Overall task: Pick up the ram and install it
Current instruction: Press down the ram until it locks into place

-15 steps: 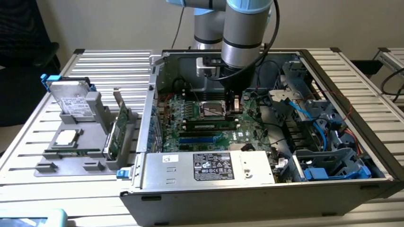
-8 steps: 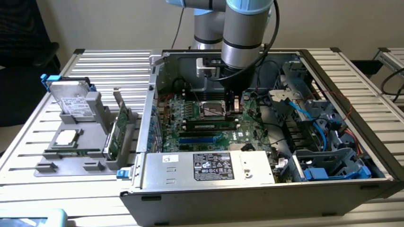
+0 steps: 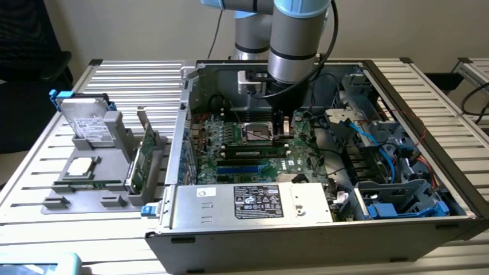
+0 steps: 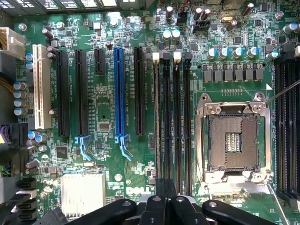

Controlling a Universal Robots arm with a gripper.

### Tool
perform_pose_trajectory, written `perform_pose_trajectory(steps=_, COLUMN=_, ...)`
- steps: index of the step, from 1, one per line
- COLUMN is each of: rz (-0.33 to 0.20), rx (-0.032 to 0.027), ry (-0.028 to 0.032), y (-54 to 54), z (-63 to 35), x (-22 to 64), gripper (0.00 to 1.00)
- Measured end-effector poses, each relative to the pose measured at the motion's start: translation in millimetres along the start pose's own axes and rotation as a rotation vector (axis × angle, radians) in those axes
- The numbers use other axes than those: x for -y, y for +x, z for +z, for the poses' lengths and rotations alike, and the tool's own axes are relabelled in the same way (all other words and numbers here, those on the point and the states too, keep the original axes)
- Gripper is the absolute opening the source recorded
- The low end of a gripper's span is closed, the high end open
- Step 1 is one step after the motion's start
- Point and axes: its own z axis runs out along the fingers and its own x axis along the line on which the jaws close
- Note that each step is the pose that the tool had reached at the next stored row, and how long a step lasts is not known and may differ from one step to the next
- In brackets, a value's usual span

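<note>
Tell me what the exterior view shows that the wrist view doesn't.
Exterior view adds: the arm down inside the open case, the power supply, and a grey tray at the exterior view's left that holds a drive and an upright card. The ram lies along the board close to the gripper.
Wrist view adds: board detail, with the white slot and heatsink.
Shared: motherboard, CPU socket, blue slot and the shut gripper.
</note>
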Motion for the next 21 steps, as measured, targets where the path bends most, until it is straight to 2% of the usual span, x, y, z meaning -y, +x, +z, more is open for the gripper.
perform_pose_trajectory(steps=21, rz=0.0, rx=-0.0001, ry=0.0, y=0.0, z=4.7, x=0.0, gripper=0.11)
